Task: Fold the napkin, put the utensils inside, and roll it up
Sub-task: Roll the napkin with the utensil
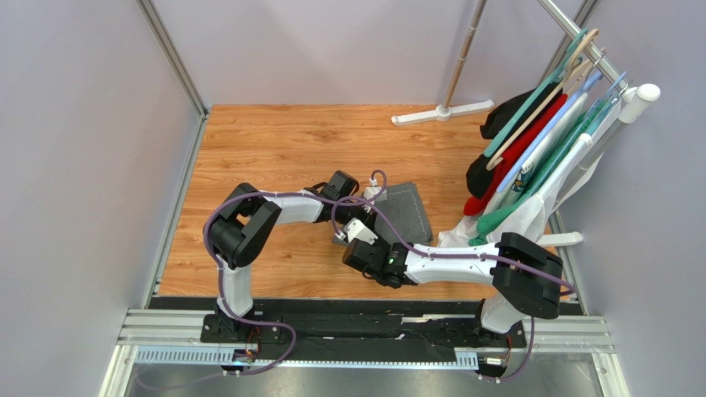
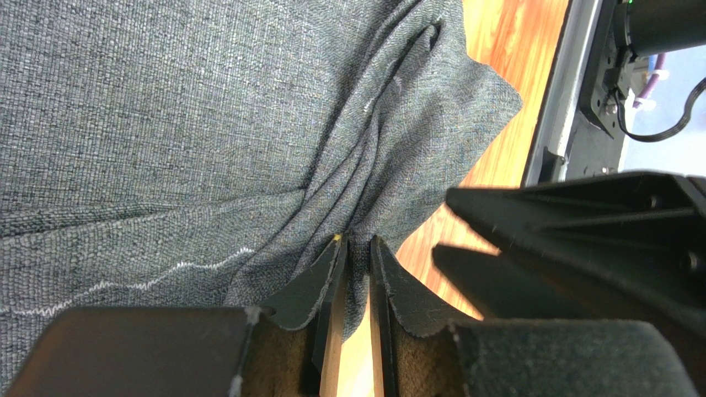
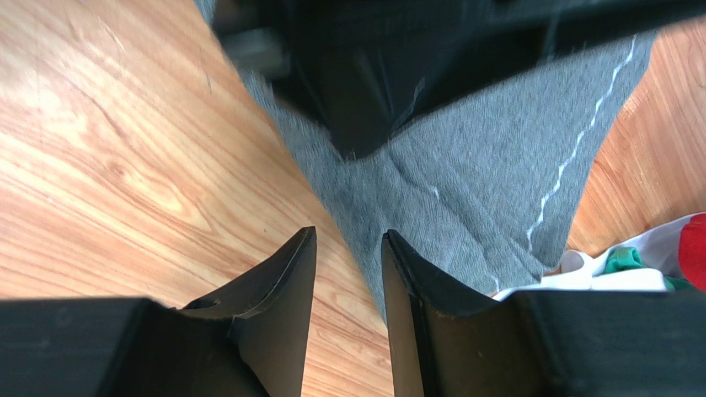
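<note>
At its wrist view alone, left hand [image 2: 357, 245] pinches napkin [image 2: 166, 124].

Arms [image 1: 452, 260] black with white links; purple cables [image 1: 286, 195]; black pointed claw fingers [image 3: 282, 281].

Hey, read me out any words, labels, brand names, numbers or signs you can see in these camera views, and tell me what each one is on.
None: no view shows any text that can be read.
The dark grey napkin carries only a pale stitched line, no print or tag.
The hanging garments are too small to show any label.
</note>
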Robot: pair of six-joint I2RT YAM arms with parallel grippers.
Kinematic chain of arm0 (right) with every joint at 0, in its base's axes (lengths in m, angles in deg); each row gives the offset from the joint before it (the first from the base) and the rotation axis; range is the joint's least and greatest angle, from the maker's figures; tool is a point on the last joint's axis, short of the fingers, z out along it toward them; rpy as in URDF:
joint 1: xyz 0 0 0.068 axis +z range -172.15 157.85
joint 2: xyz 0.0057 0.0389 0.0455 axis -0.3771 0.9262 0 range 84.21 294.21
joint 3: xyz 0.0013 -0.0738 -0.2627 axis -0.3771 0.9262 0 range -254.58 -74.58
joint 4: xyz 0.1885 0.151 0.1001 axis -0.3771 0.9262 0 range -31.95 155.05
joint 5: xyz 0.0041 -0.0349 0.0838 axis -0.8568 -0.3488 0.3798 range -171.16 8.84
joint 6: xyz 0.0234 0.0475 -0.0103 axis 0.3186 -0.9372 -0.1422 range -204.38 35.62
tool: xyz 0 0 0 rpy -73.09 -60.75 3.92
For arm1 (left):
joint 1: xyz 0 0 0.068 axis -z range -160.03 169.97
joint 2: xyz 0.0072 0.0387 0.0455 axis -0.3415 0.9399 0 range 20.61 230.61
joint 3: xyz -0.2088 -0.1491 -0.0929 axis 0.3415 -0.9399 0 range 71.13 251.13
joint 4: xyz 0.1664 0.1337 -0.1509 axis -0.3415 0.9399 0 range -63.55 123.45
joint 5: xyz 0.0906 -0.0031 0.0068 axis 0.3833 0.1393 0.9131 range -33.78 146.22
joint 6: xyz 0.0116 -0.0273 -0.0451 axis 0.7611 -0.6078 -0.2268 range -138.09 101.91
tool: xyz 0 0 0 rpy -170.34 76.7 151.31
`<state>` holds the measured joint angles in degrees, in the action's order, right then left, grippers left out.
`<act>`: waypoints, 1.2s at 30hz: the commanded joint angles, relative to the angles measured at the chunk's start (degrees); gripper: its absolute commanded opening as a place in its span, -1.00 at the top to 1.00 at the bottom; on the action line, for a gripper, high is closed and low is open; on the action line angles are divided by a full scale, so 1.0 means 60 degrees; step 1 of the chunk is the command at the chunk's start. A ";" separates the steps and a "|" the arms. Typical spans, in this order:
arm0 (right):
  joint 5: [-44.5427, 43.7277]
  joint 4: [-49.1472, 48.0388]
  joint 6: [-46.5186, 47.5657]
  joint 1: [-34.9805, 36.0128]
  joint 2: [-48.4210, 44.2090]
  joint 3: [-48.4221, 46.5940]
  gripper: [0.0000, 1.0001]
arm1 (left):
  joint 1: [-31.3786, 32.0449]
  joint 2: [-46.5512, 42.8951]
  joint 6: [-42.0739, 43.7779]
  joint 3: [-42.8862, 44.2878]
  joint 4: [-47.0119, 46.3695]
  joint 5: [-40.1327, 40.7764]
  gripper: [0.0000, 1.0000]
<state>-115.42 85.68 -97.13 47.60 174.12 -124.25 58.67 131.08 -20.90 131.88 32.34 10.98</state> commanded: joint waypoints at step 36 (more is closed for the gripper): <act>0.2352 0.0770 0.1173 -0.0684 0.2038 -0.1405 1.00 | -0.0941 0.0384 -0.0013 -0.0515 0.1555 0.1753 0.00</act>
<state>-112.34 93.71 -91.47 44.15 185.70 -133.78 55.41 131.63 -21.99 132.69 36.30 8.51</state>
